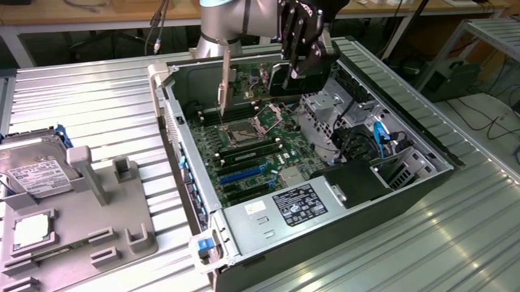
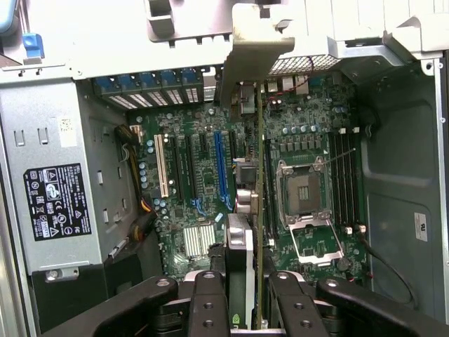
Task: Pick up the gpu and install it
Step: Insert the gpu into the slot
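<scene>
— Green flat circuit card with the long silver bracket, the gpu [image 2: 258, 210]: where is it?
— Pinched edge-on in my black gripper [image 2: 245, 302], above the green motherboard [image 2: 196, 203]. I judge it mid-install; seating calls for its edge squared over a slot.

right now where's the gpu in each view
Exterior view: the gpu hangs upright over the open case, with its silver bracket toward the exterior view's left, held by the pincer.
Wrist view: the gpu is seen edge-on, running from the pincer out to its bracket.
Shared landmark: the cpu socket, close by the card in both.
</scene>
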